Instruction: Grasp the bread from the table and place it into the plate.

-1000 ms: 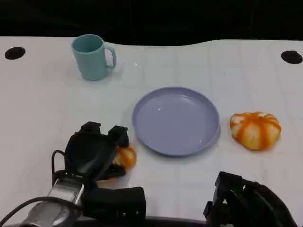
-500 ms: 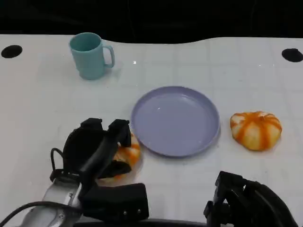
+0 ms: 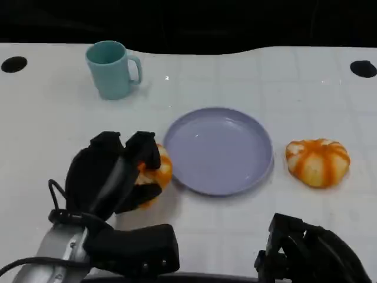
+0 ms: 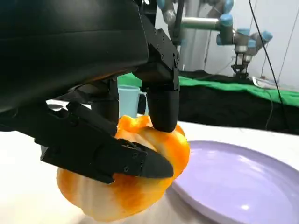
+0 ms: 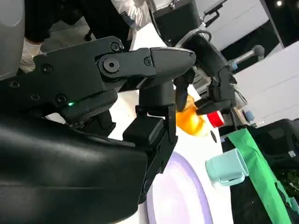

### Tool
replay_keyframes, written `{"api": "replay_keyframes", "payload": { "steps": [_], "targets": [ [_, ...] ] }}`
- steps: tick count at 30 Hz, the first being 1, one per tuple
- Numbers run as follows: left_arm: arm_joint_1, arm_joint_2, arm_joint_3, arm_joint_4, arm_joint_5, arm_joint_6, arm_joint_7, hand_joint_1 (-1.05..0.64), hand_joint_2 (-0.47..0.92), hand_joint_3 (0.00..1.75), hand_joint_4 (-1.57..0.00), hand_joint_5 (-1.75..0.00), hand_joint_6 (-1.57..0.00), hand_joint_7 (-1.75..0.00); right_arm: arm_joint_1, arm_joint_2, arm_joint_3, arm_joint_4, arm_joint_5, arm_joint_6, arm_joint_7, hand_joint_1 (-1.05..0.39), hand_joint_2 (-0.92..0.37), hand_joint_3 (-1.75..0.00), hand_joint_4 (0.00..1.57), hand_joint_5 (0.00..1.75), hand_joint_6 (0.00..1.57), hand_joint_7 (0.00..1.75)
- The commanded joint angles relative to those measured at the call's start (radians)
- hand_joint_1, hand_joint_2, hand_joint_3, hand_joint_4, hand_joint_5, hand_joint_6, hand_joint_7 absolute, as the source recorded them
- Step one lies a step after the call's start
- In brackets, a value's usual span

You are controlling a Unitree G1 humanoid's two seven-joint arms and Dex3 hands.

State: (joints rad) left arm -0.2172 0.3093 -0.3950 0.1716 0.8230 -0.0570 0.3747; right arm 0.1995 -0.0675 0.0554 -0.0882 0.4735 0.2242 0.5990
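left hand grasping bread roll w/ shallow fingertip hold; could slip short of purple plate rim; right hand state unclear

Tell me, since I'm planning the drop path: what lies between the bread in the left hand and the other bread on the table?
In the head view, the purple plate lies between the held bread and the other bread.

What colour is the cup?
The cup is light teal, clearest in the head view.
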Motion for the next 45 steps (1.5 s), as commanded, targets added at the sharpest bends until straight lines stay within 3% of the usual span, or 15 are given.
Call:
{"api": "replay_keyframes", "payload": {
  "steps": [1,5,8,18,21,28,30,32,34,35,36,38,39,41,45],
  "targets": [
    [0.024,0.025,0.039,-0.088,-0.013,-0.02,-0.015,-0.08,0.41,1.14,-0.89,-1.75,-0.7,-1.75,0.002,-0.013,-0.013,-0.005,0.003,-0.001,-0.003,-0.72,-0.92,-0.25,0.86,1.62,0.76,1.43],
    [0.015,0.015,0.058,-0.125,-0.048,-0.052,-0.047,-0.07,0.32,1.33,-0.92,-1.75,-0.73,-1.75,-0.001,-0.012,-0.014,0.001,0.005,0.001,-0.002,-0.72,-0.92,-0.25,0.86,1.61,0.75,1.43],
    [-0.01,0.001,0.061,-0.12,-0.066,-0.061,-0.074,-0.08,0.32,1.38,-0.95,-1.75,-0.76,-1.75,-0.002,-0.01,-0.015,0.009,0.009,-0.003,0.006,-0.7,-0.92,-0.25,0.85,1.61,0.74,1.42],
    [-0.138,-0.064,0.025,-0.001,-0.068,-0.089,-0.103,-0.08,0.34,1.31,-0.95,-1.75,-0.77,-1.75,0.008,-0.004,-0.008,-0.007,0.005,0.005,-0.005,-0.71,-0.92,-0.23,0.85,1.61,0.75,1.41],
    [-0.142,-0.069,0.019,0.008,-0.057,-0.09,-0.098,-0.08,0.39,1.24,-0.94,-1.75,-0.75,-1.75,0.01,-0.005,-0.005,-0.013,0.001,0.003,-0.01,-0.72,-0.92,-0.24,0.85,1.61,0.75,1.41],
    [-0.102,-0.062,0.029,-0.069,-0.045,-0.078,-0.106,-0.08,0.33,1.32,-0.97,-1.75,-0.78,-1.75,0.01,-0.01,-0.006,-0.018,0.004,0.005,-0.01,-0.72,-0.92,-0.25,0.86,1.61,0.76,1.41],
    [-0.087,-0.045,0.033,-0.121,-0.037,-0.049,-0.161,-0.1,0.32,1.34,-0.96,-1.75,-0.8,-1.69,0.01,-0.011,-0.007,-0.017,0.005,0.007,-0.009,-0.72,-0.92,-0.24,0.86,1.61,0.76,1.42],
    [-0.07,-0.025,0.036,-0.197,-0.018,0.013,-0.262,-0.18,0.36,1.2,-0.87,-1.73,-0.83,-1.31,0.009,-0.012,-0.008,-0.015,0.006,0.006,-0.006,-0.72,-0.92,-0.24,0.86,1.61,0.76,1.42],
    [-0.055,0.012,0.029,-0.291,0.037,0.096,-0.404,-0.27,0.51,0.79,-0.75,-1.63,-0.86,-0.69,0.009,-0.013,-0.008,-0.014,0.007,0.005,-0.003,-0.72,-0.92,-0.24,0.86,1.61,0.76,1.42],
    [-0.049,0.028,0.026,-0.33,0.064,0.128,-0.465,-0.37,0.69,0.42,-0.71,-1.34,-0.8,-0.35,0.009,-0.012,-0.008,-0.014,0.009,0.008,-0.004,-0.72,-0.92,-0.24,0.86,1.61,0.75,1.42],
    [-0.045,0.043,0.023,-0.369,0.094,0.161,-0.529,-0.43,0.79,0.23,-0.69,-1.12,-0.77,-0.19,0.01,-0.012,-0.008,-0.015,0.01,0.009,-0.005,-0.72,-0.92,-0.24,0.86,1.62,0.75,1.42],
    [-0.037,0.064,0.018,-0.436,0.145,0.214,-0.643,-0.58,0.88,0.05,-0.69,-0.48,-0.6,-0.04,0.011,-0.013,-0.007,-0.018,0.007,0.011,-0.008,-0.72,-0.92,-0.24,0.86,1.62,0.75,1.41],
    [-0.032,0.074,0.017,-0.468,0.167,0.238,-0.697,-0.63,0.89,0.03,-0.68,-0.3,-0.53,-0.02,0.012,-0.013,-0.007,-0.018,0.005,0.009,-0.008,-0.72,-0.92,-0.24,0.86,1.62,0.75,1.41],
    [-0.024,0.086,0.016,-0.517,0.206,0.273,-0.786,-0.72,0.88,0.01,-0.61,-0.11,-0.4,0.0,0.013,-0.014,-0.006,-0.02,0.001,0.007,-0.01,-0.72,-0.92,-0.24,0.86,1.61,0.75,1.41],
    [-0.013,0.092,0.019,-0.571,0.268,0.311,-0.89,-0.8,0.88,0.0,-0.55,-0.03,-0.32,0.0,0.013,-0.014,-0.007,-0.018,0.0,0.0,-0.006,-0.72,-0.92,-0.25,0.85,1.61,0.75,1.42]
  ]
}}
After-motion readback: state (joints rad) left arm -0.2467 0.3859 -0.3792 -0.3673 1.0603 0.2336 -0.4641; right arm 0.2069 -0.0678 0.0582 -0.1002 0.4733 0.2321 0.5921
